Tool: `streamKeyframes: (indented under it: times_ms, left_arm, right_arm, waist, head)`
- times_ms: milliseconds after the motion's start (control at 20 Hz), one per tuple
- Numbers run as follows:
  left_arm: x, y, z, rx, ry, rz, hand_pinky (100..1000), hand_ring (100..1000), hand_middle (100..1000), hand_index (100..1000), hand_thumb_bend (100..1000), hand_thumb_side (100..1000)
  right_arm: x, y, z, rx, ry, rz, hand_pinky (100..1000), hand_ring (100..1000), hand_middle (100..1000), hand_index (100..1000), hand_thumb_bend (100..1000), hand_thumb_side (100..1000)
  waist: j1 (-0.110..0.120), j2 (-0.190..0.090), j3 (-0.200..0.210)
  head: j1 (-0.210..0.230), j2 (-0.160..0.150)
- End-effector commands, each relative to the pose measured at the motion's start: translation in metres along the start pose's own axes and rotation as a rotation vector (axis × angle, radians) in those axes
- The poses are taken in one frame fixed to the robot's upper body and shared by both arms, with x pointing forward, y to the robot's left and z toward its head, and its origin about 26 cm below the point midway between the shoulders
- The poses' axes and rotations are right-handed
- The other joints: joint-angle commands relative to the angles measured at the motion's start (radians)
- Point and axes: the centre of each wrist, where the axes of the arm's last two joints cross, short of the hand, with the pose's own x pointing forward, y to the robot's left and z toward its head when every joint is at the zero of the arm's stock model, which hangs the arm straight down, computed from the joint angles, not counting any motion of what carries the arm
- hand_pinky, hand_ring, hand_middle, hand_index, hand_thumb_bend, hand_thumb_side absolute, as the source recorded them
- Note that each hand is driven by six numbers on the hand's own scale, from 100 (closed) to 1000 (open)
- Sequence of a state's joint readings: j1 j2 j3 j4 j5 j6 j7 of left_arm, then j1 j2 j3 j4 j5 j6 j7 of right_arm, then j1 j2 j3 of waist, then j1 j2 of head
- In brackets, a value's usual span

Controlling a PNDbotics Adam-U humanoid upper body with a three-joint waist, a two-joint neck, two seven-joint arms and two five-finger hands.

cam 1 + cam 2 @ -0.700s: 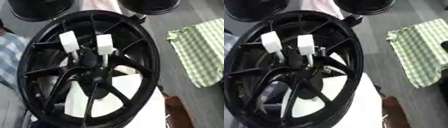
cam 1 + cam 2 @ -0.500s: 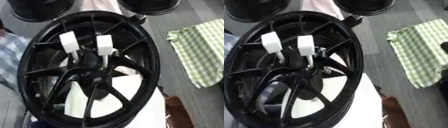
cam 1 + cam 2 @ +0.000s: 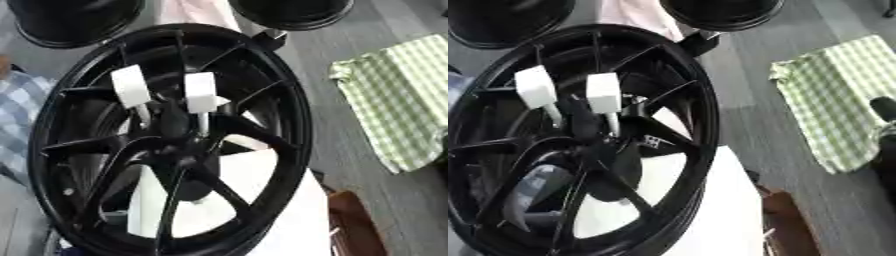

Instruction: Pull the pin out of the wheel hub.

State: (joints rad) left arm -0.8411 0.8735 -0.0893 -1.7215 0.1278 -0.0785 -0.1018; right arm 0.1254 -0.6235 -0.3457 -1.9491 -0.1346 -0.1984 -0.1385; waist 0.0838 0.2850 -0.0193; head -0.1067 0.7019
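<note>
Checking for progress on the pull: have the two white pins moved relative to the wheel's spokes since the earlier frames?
No. The white pins sit at the same place against the wheel spokes.

A large black spoked wheel hub (image 3: 171, 145) fills most of the view, lying over a white surface (image 3: 280, 210) that shows between its spokes. Two white block-headed pins (image 3: 200, 95) stand side by side near its centre, their thin shafts running down toward the hub. A green checked cloth (image 3: 398, 100) lies apart on the grey floor to the right, and two dark round rims (image 3: 70, 20) sit along the top edge.
</note>
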Motion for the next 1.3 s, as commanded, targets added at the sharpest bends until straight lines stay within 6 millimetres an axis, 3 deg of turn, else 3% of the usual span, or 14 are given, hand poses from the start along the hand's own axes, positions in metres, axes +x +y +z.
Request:
streamKeyframes:
  times_ms: [50,300,400,500,950,1300]
  left_arm:
    - [0.01,0.01,-0.019,-0.137,0.01,-0.127,746,704,576,815,100,275]
    - [0.022,-0.014,-0.061,-0.432,0.022,-0.259,800,752,635,836,100,236]
    - [0.028,-0.025,-0.075,-0.533,0.005,-0.289,819,772,670,847,100,255]
    - [0.034,-0.036,-0.085,-0.62,-0.017,-0.309,827,782,689,855,100,349]
    - [0.071,-0.075,-0.102,-0.827,-0.093,-0.305,838,799,719,873,100,627]
    - [0.093,-0.088,-0.105,-0.878,-0.142,-0.289,842,804,726,879,100,655]
  right_arm:
    - [-0.001,-0.005,0.001,-0.017,0.018,0.031,690,781,734,859,677,252]
    - [-0.012,-0.005,0.009,-0.043,0.081,0.041,690,782,734,861,677,252]
    - [-0.016,-0.005,0.011,-0.05,0.101,0.041,691,783,735,862,676,252]
    - [-0.02,-0.005,0.013,-0.056,0.114,0.041,690,782,734,861,676,252]
    - [-0.027,-0.003,0.018,-0.054,0.145,0.034,688,780,732,861,676,252]
    - [-0.029,-0.001,0.019,-0.042,0.155,0.03,688,780,732,861,677,253]
  waist:
    - [-0.002,-0.024,0.003]
    - [0.003,-0.031,0.018]
    - [0.004,-0.033,0.024]
    - [0.005,-0.034,0.026]
    - [0.002,-0.035,0.032]
    - [0.001,-0.035,0.032]
  head:
    - [-0.011,0.005]
    - [-0.025,0.01]
    - [-0.029,0.01]
    - [-0.032,0.009]
    - [-0.036,0.009]
    - [-0.034,0.011]
